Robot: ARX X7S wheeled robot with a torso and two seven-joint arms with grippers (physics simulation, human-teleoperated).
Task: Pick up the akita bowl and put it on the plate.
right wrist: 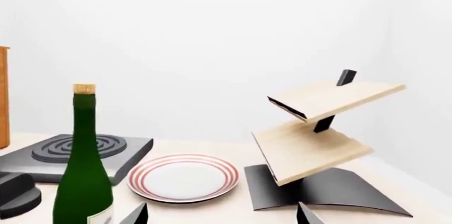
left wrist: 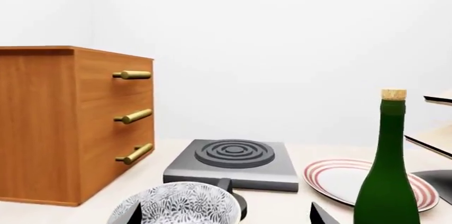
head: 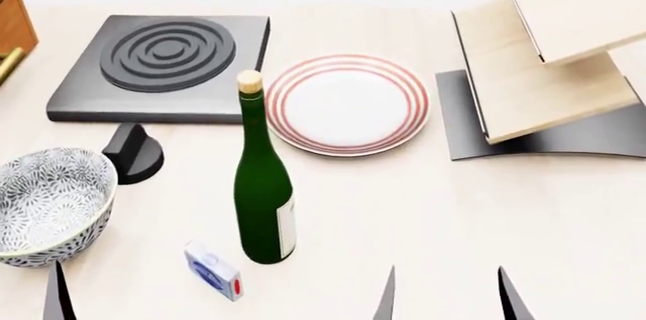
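Note:
The akita bowl (head: 45, 203), white with a dense grey-blue floral pattern, stands upright at the table's near left. In the left wrist view the akita bowl (left wrist: 177, 205) is close ahead of my open left gripper (left wrist: 226, 214), nearer its left finger, and nothing is held. One left fingertip (head: 56, 297) shows just in front of the bowl. The plate (head: 346, 103), white with red rings, lies flat mid-table to the right of the burner. My right gripper (head: 448, 297) is open and empty near the front edge, with the plate (right wrist: 183, 176) ahead of it.
A green corked bottle (head: 262, 199) stands between bowl and plate. A small white-and-blue box (head: 214, 271) lies by its base. A dark burner (head: 162, 63) and its black knob (head: 131, 155) sit behind the bowl. Wooden drawers (left wrist: 71, 123) are far left and a tiered wooden stand (head: 545, 70) is at the right.

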